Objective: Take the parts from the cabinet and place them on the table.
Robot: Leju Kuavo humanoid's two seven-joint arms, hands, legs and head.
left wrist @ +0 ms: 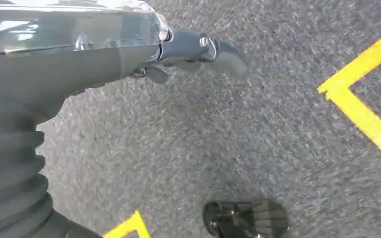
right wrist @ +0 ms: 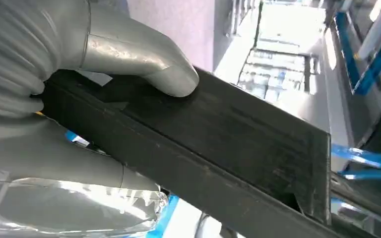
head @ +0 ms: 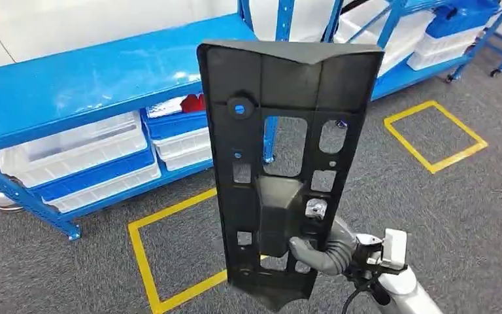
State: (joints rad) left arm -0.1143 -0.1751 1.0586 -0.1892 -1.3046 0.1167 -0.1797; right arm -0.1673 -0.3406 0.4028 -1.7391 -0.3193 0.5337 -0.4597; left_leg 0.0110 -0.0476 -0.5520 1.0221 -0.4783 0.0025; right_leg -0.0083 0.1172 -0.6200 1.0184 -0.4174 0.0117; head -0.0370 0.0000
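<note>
My right hand [head: 323, 252] grips the black perforated plastic panel [head: 281, 163] near its lower end, holding it upright. The blue shelving rack [head: 91, 85] stands at ten o'clock. My left hand [left wrist: 188, 52] hangs over grey carpet [left wrist: 258, 134], fingers loosely apart, holding nothing.

1. We see the right hand [head: 320, 252] in grey, with a ribbed cover and a thick thumb.
2. Its wrist carries a white block, a black cable and a silver forearm.
3. The left hand [left wrist: 79, 64] has a glossy grey shell, a screw and dark fingers [left wrist: 213, 49].
</note>
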